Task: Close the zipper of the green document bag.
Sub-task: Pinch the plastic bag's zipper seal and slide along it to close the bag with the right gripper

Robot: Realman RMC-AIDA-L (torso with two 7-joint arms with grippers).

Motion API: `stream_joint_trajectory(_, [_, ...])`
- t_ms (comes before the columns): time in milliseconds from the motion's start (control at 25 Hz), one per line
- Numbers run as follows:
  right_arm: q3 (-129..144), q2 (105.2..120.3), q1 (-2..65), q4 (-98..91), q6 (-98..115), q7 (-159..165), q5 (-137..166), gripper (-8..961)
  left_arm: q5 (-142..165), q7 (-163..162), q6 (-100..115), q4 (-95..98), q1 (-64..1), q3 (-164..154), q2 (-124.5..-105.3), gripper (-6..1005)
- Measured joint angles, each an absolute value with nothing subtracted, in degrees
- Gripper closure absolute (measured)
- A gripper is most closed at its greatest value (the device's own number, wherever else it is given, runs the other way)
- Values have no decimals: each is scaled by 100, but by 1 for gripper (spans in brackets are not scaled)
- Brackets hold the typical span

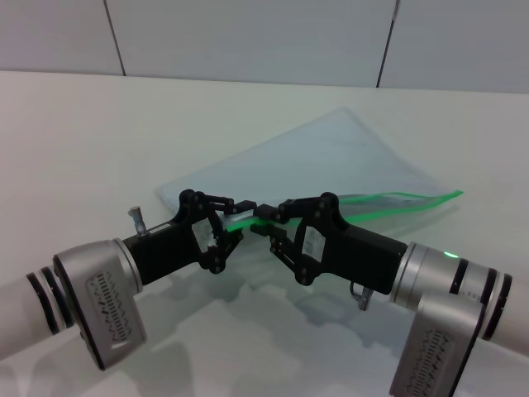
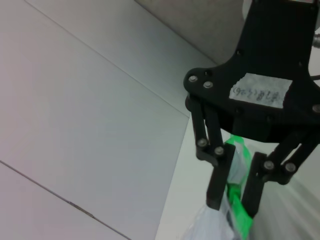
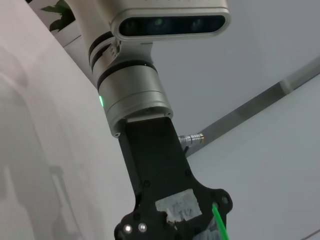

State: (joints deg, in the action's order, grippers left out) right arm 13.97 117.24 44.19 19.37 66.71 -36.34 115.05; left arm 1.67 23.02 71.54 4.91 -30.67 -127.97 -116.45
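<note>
The green document bag [image 1: 331, 157] lies flat on the white table, translucent pale blue. Its bright green zipper [image 1: 397, 198] runs along the near long edge. Both grippers meet at that strip's left end. My left gripper [image 1: 240, 222] comes in from the left and grips the bag's edge there. My right gripper [image 1: 269, 227] faces it, nearly touching. In the left wrist view the right gripper [image 2: 235, 202] has its black fingers [image 2: 219, 185] pinched on the zipper [image 2: 239, 212]. The slider is hidden between the fingers. A piece of the green strip [image 3: 220, 226] shows in the right wrist view.
White table [image 1: 83, 141] spreads all around the bag, with a grey panelled wall [image 1: 248, 33] behind it. The left arm's silver wrist [image 3: 132, 95] fills the right wrist view.
</note>
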Motion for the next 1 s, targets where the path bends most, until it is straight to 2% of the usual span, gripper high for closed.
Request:
stream_joint_trajectory(480, [1397, 11715, 4415, 2120, 6420, -4064, 11501, 869, 171, 2306, 7144, 475, -3058, -12804, -11645, 940])
stream_joint_trajectory(1000, [1233, 11705, 4319, 2196, 6390, -4175, 11462, 872, 218, 2308, 7150, 470, -3040, -12805, -11645, 940])
